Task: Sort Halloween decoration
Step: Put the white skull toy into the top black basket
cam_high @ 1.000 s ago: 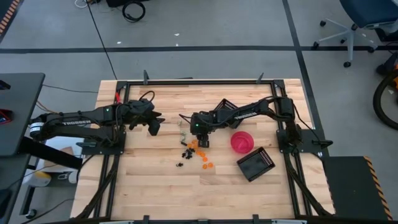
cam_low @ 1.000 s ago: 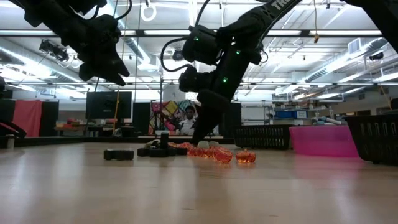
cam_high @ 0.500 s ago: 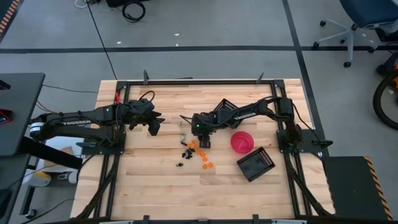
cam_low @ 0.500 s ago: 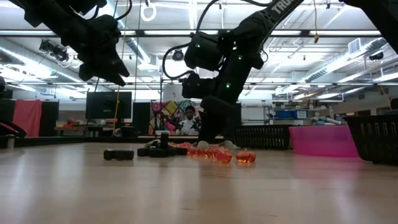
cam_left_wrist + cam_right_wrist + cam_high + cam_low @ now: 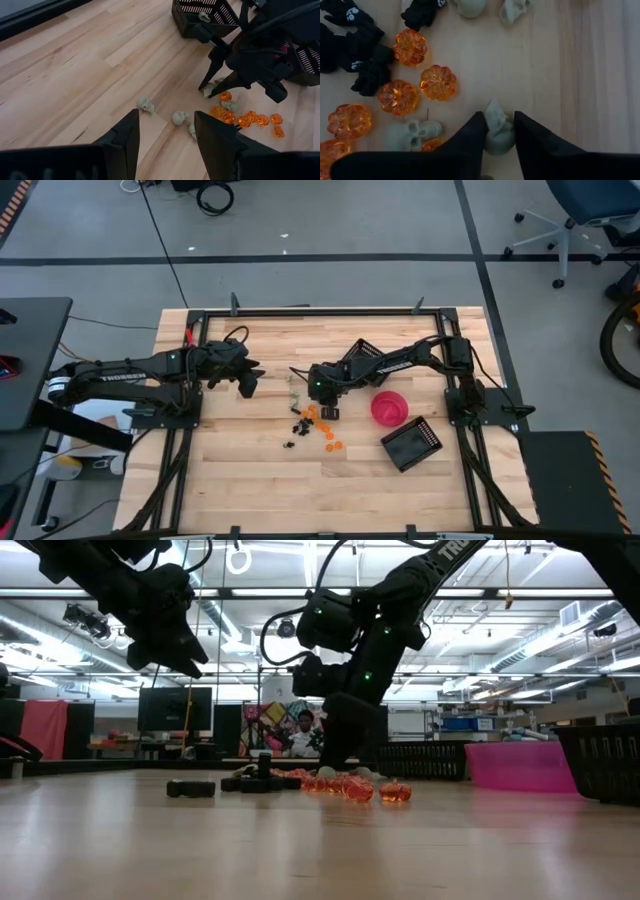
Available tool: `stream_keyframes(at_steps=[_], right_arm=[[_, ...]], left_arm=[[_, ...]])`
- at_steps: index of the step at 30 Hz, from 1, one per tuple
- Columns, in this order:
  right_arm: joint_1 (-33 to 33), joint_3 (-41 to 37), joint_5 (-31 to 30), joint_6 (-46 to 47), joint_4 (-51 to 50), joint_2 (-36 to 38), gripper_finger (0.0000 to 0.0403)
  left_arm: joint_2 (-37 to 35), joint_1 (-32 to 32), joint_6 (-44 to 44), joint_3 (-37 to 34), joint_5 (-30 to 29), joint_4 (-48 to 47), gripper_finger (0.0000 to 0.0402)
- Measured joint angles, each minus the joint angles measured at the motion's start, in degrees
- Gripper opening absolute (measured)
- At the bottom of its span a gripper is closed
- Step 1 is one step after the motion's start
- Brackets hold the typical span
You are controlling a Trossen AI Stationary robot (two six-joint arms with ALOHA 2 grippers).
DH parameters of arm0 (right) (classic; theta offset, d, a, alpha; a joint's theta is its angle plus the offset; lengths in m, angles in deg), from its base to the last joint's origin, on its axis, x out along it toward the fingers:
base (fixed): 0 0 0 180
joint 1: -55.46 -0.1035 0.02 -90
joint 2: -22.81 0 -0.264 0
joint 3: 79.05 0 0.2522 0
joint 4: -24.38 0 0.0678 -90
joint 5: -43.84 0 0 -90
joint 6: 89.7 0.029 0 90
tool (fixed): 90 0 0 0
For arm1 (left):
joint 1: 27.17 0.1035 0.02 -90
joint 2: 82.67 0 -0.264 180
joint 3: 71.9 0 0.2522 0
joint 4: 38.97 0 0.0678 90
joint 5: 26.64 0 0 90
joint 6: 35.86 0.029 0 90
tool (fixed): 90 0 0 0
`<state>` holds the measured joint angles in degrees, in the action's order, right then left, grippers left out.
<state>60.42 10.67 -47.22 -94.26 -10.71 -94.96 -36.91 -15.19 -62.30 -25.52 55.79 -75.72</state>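
The trinkets lie in a loose pile mid-table (image 5: 312, 420): orange pumpkins (image 5: 437, 82), black pieces (image 5: 365, 75) and pale skulls (image 5: 412, 134). They lie flat on the wood. My right gripper (image 5: 328, 410) stands over the pile's right side with its tips down at the table, shut on one pale skull (image 5: 497, 131). It also shows in the left wrist view (image 5: 207, 91). My left gripper (image 5: 248, 384) hangs above the table left of the pile, open and empty (image 5: 165, 117). A few more skulls (image 5: 146, 104) lie below it. My right gripper pinches the pale skull (image 5: 496, 125) between its two fingers (image 5: 470, 137), one on each side. The fingers come from above, pointing down. The skull is at table level among the other trinkets; whether it is lifted clear, I cannot tell.
A pink round bowl (image 5: 389, 408) stands right of the pile. One black slatted basket (image 5: 411, 444) lies nearer the table's near right, another (image 5: 362, 352) beyond the right arm. Bare wood lies near and left of the pile.
My right gripper has barely moved, with its fingertips staying down at the pile. The trinkets on the table have stayed where they were.
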Motion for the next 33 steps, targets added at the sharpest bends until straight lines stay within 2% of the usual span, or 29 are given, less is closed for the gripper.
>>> stream_keyframes(at_steps=[10,20,26,33], right_arm=[[0.37,3.23,-1.25,-1.04,-5.58,1.60,0.0096],[2.08,10.94,-5.12,-1.15,-22.36,4.79,0.0096],[5.22,11.17,-10.13,4.91,-32.06,9.36,0.0096],[11.61,8.56,-10.04,11.24,-35.39,13.75,0.0097]], left_arm=[[0.00,0.00,0.07,0.00,0.02,0.02,0.0162],[0.00,-0.02,0.31,0.00,-1.01,-0.32,0.0162],[-0.02,0.00,0.31,0.00,-1.25,-0.30,0.0162],[-0.01,0.02,0.29,0.00,-1.54,-0.28,0.0162]])
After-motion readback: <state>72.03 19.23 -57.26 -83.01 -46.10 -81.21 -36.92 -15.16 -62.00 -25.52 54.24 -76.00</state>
